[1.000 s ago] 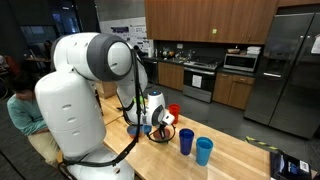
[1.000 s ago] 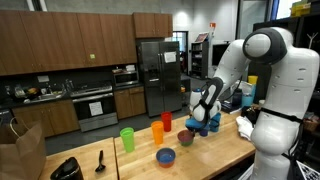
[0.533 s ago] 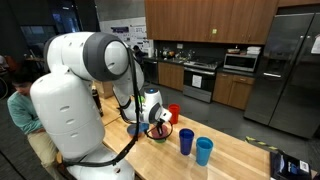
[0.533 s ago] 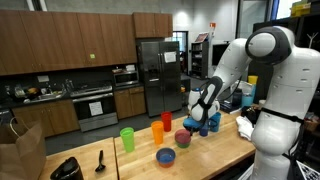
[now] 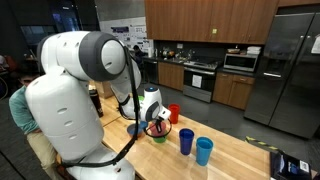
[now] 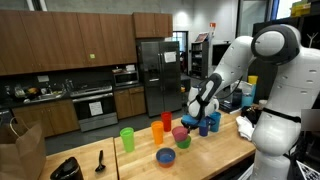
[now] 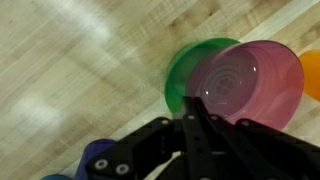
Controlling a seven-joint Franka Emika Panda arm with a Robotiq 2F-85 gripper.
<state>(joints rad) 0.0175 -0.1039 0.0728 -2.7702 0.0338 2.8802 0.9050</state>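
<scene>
Hand (image 7: 190, 103) clamped shut on rim of pink bowl (image 7: 250, 85), bowl held partly over green bowl (image 7: 183, 72) on wooden table (image 7: 80, 70), orange cup (image 7: 313, 72) just beside green bowl, dark blue cup (image 7: 95, 155) near it.

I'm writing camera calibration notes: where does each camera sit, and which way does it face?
An exterior view: behind the robot's white shoulder, facing across the wooden table toward the fridge.
An exterior view: beside the table, facing the cabinets; the arm stands at right.
Wrist view: looks down on the table; dark jaws pinch the pink bowl.
Both exterior views share the fridge and blue cups.
</scene>
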